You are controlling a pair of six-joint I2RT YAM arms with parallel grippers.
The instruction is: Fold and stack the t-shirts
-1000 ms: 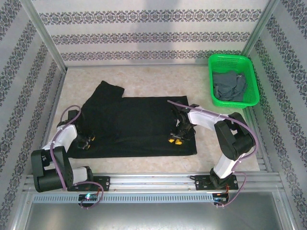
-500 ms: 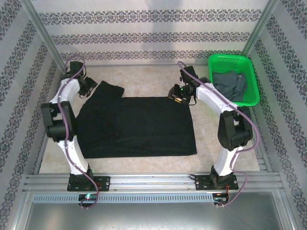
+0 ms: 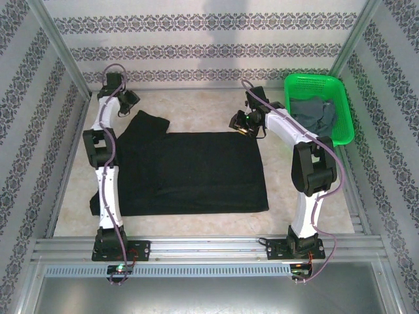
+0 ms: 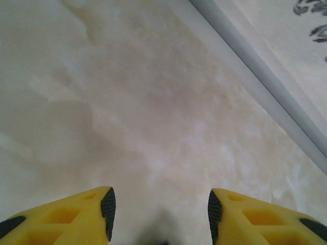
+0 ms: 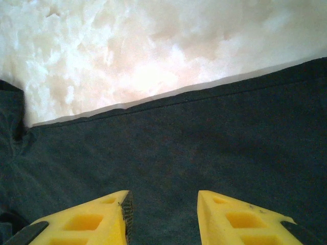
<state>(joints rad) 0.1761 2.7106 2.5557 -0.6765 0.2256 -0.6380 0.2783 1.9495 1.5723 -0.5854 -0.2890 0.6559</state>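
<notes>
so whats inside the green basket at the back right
A crumpled dark grey t-shirt lies in the green basket, bunched toward its near end. Whether anything sits under the cloth cannot be seen, because the shirt covers the bottom there.

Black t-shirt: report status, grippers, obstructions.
Left gripper open, empty, over bare table. Right gripper open, empty, over black t-shirt's far edge. Black t-shirt lies flat, not stacked; grey t-shirt in green basket. Nothing in the way.

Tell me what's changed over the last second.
Both arms swung from the near edge of the black t-shirt to the far side. Left gripper hangs open over bare table, right gripper open over the shirt's far edge. It, the grey t-shirt and the green basket lie unmoved.
</notes>
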